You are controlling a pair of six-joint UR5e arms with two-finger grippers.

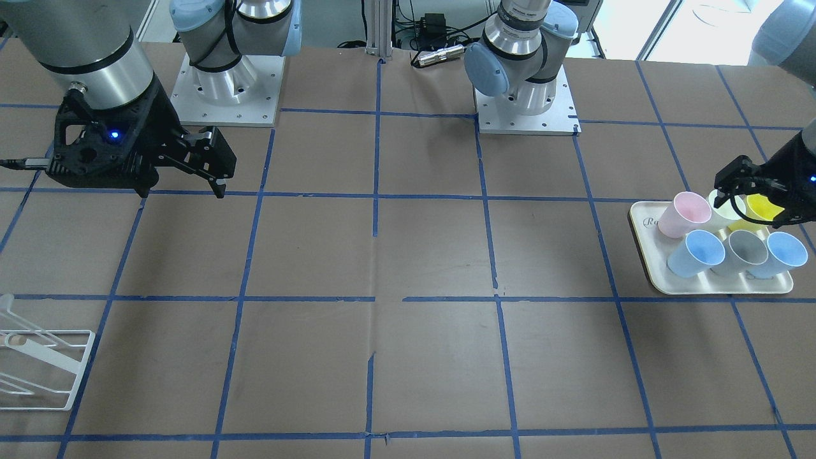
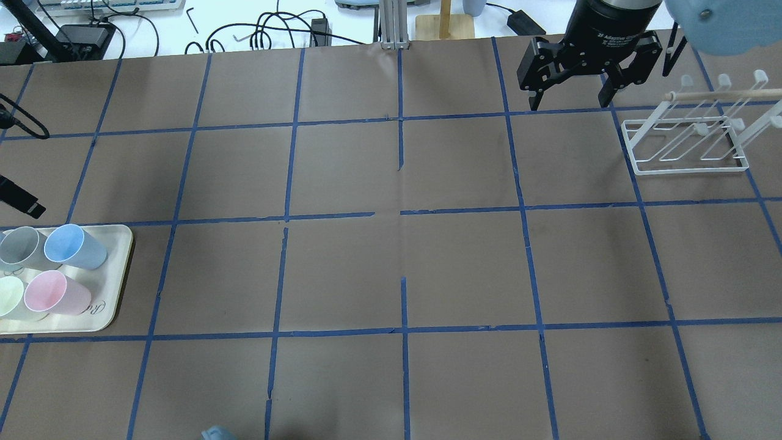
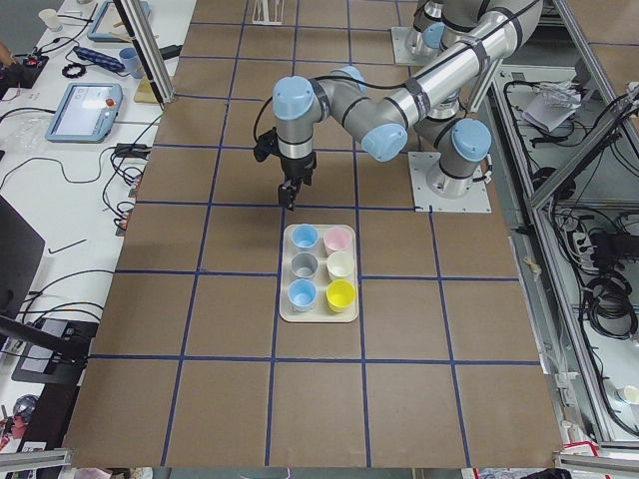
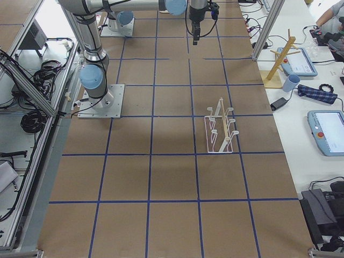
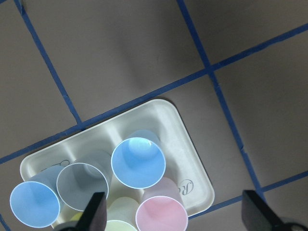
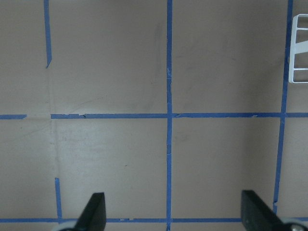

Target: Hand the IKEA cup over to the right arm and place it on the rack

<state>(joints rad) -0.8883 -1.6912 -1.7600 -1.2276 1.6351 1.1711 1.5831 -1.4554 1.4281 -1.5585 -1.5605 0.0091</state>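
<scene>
seemingly pick-up stage: left gripper [image 3: 290,193], fingers spread, hung at the tray's [image 5: 185,144] 12 o'clock; next, lower around the blue cup [image 5: 138,162]. right gripper [image 2: 571,91] gaped empty.

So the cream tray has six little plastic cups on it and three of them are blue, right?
Nearly. The cream rounded-corner tray does hold six small plastic cups, but only two are blue, not three: one pale blue tumbler beside the pink cup and a second pale blue tumbler beside the yellow cup. The grey cup sits between them. The exterior left view shows all six.
</scene>
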